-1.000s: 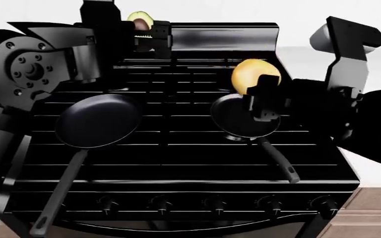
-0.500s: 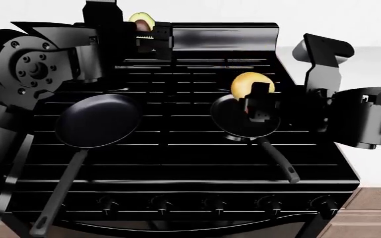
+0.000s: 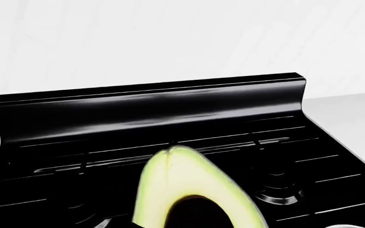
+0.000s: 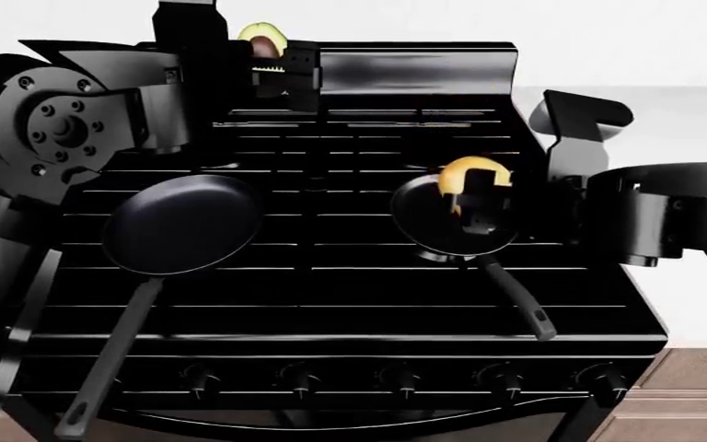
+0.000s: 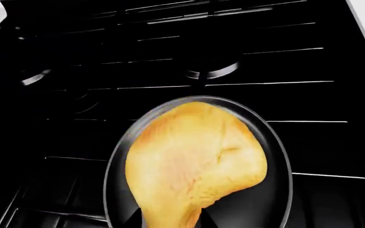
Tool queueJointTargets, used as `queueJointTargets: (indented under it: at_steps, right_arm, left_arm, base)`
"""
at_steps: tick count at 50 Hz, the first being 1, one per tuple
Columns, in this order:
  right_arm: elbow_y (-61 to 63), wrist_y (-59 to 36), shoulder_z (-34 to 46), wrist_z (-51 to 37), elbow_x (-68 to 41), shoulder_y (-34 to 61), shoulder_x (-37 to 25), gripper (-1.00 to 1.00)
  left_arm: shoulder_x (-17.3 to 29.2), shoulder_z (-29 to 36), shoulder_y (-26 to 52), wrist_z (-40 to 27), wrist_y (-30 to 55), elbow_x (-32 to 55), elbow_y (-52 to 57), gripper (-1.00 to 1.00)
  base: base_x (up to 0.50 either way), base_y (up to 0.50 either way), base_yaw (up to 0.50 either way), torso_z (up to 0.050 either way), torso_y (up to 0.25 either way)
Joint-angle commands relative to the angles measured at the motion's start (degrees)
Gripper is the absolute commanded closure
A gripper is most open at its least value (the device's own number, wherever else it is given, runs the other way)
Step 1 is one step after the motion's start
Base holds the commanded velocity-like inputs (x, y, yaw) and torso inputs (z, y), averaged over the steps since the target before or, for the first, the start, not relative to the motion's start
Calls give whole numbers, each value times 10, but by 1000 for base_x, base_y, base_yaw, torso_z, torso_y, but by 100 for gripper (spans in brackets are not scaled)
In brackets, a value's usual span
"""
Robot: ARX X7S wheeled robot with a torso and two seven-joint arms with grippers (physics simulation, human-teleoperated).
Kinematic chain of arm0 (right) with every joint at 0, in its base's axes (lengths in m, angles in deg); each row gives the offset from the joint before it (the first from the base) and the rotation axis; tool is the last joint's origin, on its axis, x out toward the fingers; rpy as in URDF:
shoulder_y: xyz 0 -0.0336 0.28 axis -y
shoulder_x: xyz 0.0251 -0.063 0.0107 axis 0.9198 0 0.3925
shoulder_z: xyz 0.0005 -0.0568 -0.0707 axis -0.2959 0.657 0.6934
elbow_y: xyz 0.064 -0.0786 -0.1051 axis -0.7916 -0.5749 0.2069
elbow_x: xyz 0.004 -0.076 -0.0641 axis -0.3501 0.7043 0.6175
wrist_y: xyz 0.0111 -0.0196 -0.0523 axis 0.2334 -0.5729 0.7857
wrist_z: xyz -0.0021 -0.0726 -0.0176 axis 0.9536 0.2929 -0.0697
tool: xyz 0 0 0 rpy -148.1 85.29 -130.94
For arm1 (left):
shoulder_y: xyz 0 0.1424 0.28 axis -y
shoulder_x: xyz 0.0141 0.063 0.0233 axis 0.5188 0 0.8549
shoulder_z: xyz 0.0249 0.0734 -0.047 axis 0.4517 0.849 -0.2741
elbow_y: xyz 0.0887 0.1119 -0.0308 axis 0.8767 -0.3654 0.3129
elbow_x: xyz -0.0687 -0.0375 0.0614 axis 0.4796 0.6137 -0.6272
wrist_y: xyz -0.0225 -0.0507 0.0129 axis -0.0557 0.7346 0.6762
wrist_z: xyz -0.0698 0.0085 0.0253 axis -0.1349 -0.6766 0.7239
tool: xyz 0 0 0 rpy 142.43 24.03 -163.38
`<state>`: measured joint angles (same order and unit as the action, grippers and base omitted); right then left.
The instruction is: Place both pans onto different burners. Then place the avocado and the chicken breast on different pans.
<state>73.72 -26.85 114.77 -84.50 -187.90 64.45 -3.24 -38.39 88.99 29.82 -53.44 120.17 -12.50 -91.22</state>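
Right gripper point(image 4: 474, 204): closed on the chicken point(image 4: 462, 175), holding it by the narrow end, bulbous end out in front.
Chicken: over the right pan point(image 4: 440, 226), low in its bowl; whether it touches the pan floor cannot be told. In the right wrist view the chicken point(image 5: 192, 164) covers most of the pan point(image 5: 277, 142) inside the rim.
Right pan: on the range point(image 4: 366, 285) at about 3 o'clock from the stove's middle, handle point(image 4: 515, 296) pointing to 5 o'clock.
Left gripper point(image 4: 273, 72): closed on the avocado point(image 4: 261, 39), at 11 o'clock over the rear of the range, near the back panel point(image 4: 415, 66).
Avocado: cut face up, pale flesh and dark pit seen in the left wrist view point(image 3: 192, 190); held in the air, well apart from both pans.
Left pan point(image 4: 181, 224): at 9 o'clock on the grates, nothing in it, handle point(image 4: 108, 359) running to 7 o'clock.
Burner point(image 5: 211, 70): bare, just beyond the right pan.
Knobs point(image 4: 397, 378): a row along the front edge at 6 o'clock.
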Motion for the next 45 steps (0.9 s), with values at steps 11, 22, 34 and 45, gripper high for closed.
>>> queueJointTargets:
  at_steps: [11,22,34,45]
  right_arm:
    - [-71,-7,12,38,41,-7,41,100]
    - [-80,4,11,57,56,-11,49,100]
    - [-77,7,10,69,64,-12,53,100]
    - [-64,17,5,47,66,-12,46,-100]
  left_arm:
    - [2,2,4,-6,-13,-7,-6,100]
    - [3,2,3,-8,-13,-5,-3,100]
    - [5,0,2,-12,-12,-1,3,100]
    - [6,0,2,-13,-12,0,5,100]
  base:
    - [0,0,0,1,1]
    - [0,0,0,0,1]
    - [0,0,0,1,1]
    - [0,0,0,0,1]
